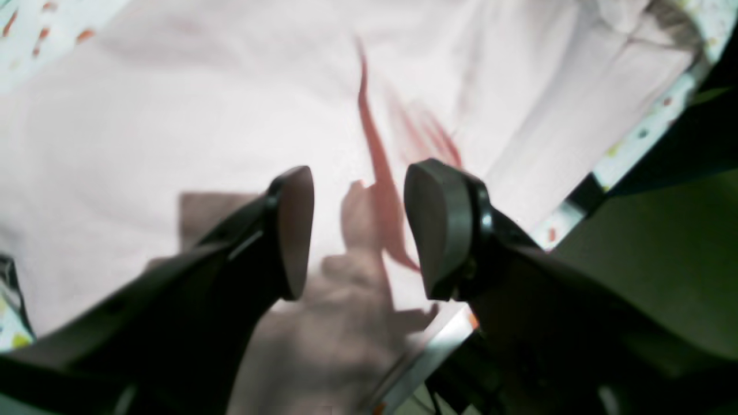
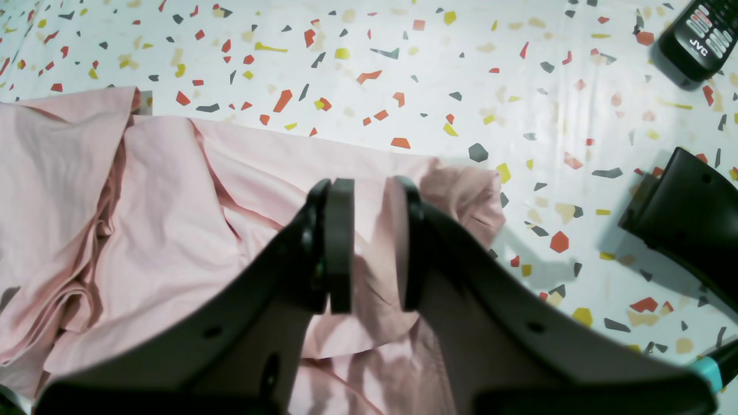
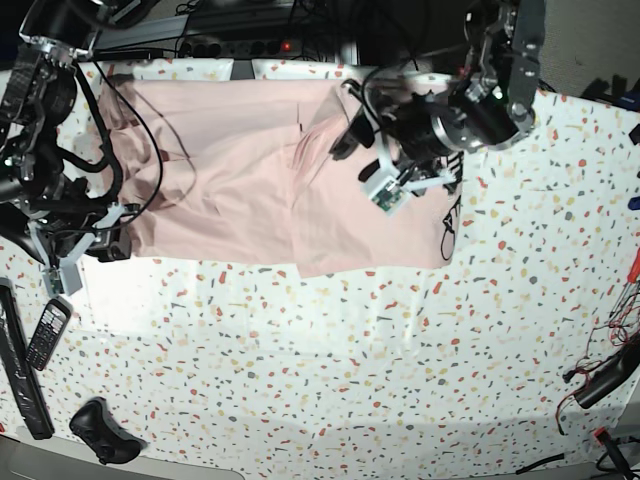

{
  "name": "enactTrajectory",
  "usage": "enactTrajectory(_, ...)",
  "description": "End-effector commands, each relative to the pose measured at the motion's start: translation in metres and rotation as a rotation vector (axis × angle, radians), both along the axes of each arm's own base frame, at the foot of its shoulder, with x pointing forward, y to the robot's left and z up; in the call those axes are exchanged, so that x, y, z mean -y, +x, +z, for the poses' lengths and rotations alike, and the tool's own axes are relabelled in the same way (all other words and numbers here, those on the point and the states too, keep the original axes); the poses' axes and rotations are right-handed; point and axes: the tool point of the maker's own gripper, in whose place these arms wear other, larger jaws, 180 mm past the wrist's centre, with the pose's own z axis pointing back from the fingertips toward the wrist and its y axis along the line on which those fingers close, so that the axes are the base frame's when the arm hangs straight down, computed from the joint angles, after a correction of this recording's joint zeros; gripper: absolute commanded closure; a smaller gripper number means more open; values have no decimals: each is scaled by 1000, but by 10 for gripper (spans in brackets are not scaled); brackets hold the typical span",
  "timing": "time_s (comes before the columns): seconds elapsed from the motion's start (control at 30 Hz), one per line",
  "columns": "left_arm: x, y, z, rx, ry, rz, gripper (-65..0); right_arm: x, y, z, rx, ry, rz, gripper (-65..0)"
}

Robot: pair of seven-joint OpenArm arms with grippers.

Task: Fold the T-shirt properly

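The pale pink T-shirt (image 3: 220,170) lies spread across the far part of the speckled table (image 3: 350,380), with a folded flap at its right. My left gripper (image 3: 348,125) hovers over the shirt's upper right part. In the left wrist view, this left gripper (image 1: 360,230) is open and holds nothing, above pink cloth (image 1: 173,115) with blurred red marks. My right gripper (image 3: 108,243) is at the shirt's near left corner. In the right wrist view, the right gripper's (image 2: 375,248) jaws stand a little apart, with nothing between them.
A black JVC remote (image 2: 695,37) and a black block (image 2: 686,213) lie on the table beyond the shirt's corner. In the base view, a remote (image 3: 46,335), a long black bar (image 3: 20,365) and a black controller (image 3: 100,430) sit at the near left. Cables (image 3: 610,370) trail at the right edge.
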Motion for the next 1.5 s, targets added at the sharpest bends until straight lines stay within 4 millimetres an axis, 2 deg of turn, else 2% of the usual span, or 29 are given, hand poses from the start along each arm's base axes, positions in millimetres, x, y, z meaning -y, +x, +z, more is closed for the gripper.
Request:
enactTrajectory(0.0, 4, 4, 10, 26, -35, 10, -281, 1, 7, 16, 55, -6, 8, -117)
enactTrajectory(0.17, 9, -15, -3, -55, -74, 8, -281, 1, 7, 16, 55, -6, 8, -117)
enactTrajectory(0.3, 10, -22, -23, -115, -81, 18, -281, 1, 7, 16, 55, -6, 8, -117)
enactTrajectory(0.4, 24, -34, -29, -195, -163, -7, -281, 1, 7, 16, 55, -6, 8, -117)
enactTrajectory(0.5, 48, -47, -21, -219, -247, -80, -281, 1, 7, 16, 56, -6, 9, -117)
enactTrajectory(0.7, 100, -68, 15, -217, -409, -236, -281, 2, 7, 16, 52, -7, 7, -117)
enactTrajectory(0.83, 106, -49, 33, -148, -436, -258, -281, 9, 3, 11, 15, -8, -28, -123)
enactTrajectory(0.93, 92, -22, 36, -87, -391, -224, -281, 20, -5, 6, 3, -13, -56, -205)
enactTrajectory(1.03, 67, 11, 35, -24, -341, -135, -281, 41, -15, 2, -20, -35, -94, -267)
enactTrajectory(1.17, 16, 53, 36, 48, -297, 37, -281, 68, -27, 2, -64, -13, -139, -267)
enactTrajectory(1.23, -15, 69, 33, 79, -247, 130, -281, 75, -35, -6, -122, 35, -149, -267)
enactTrajectory(1.37, -74, 89, 28, 118, -160, 280, -281, 93, -48, -36, -237, 129, -198, -267)
enactTrajectory(1.47, -104, 95, 29, 147, -119, 324, -281, 96, -57, -59, -298, 209, -216, -267)
